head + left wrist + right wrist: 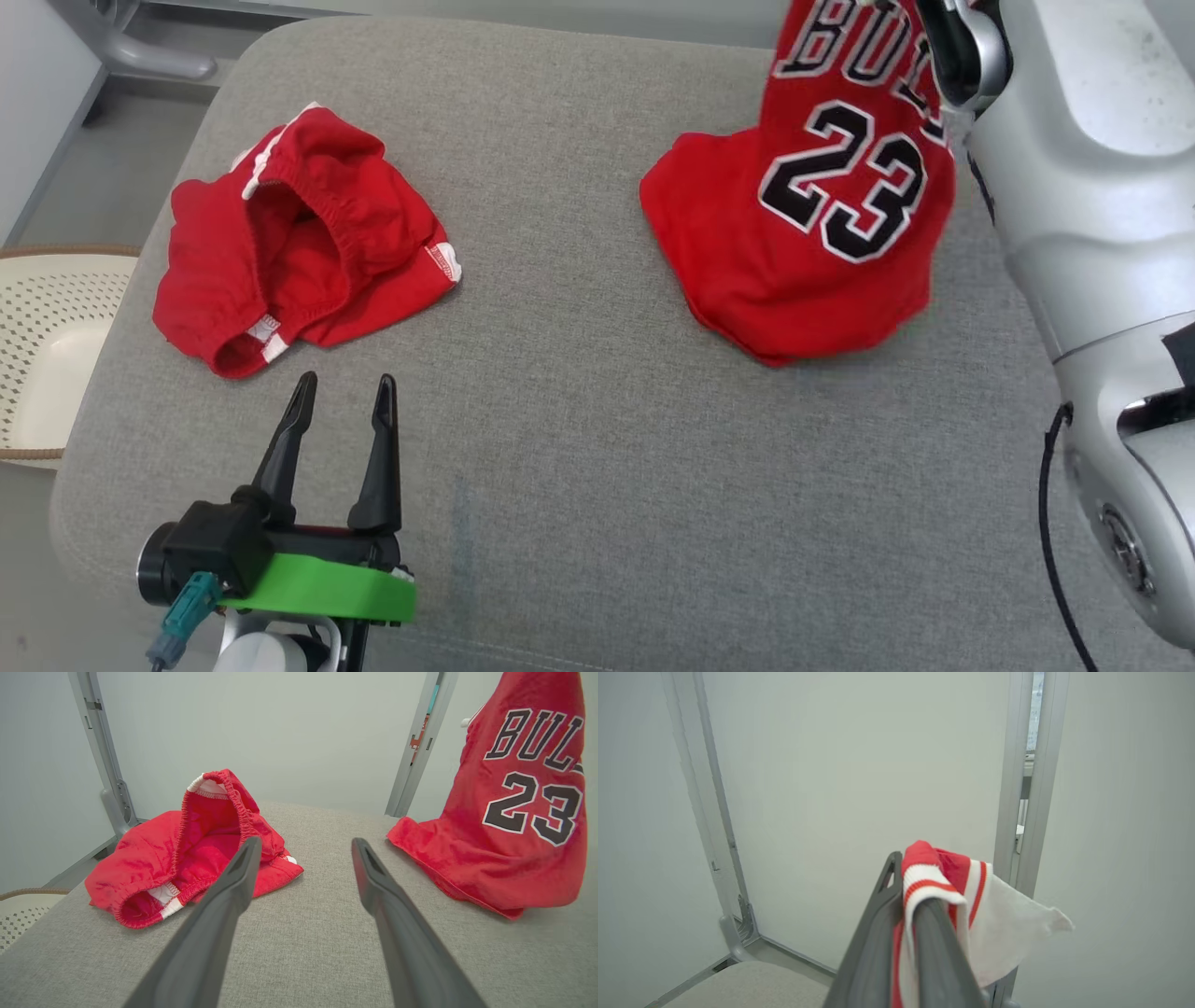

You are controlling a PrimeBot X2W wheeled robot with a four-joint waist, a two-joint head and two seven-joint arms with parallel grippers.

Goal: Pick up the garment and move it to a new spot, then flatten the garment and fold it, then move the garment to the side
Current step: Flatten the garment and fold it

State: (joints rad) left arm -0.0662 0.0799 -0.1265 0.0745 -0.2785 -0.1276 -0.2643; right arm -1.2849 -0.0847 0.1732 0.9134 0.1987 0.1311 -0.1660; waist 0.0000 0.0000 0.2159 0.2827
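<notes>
Right gripper (908, 882) jaws clenched on striped trim of jersey (803, 233), upper right; hem rests on table (607, 467), thin pinch may slip. Left gripper (344, 387) jaws released.

A bare test room, like a lab, is suggested: plain pale walls (854, 788) are framed by grey metal posts (1012, 788), and a cloth-covered table (579, 420) is set beside a plastic basket (37, 308).

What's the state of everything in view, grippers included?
jersey: hanging from the right gripper, bottom resting on the cushion.
shorts: crumpled on the cushion, untouched.
left gripper: open, empty, above the cushion.
right gripper: shut on the jersey's trim.
basket: visible part empty.
</notes>
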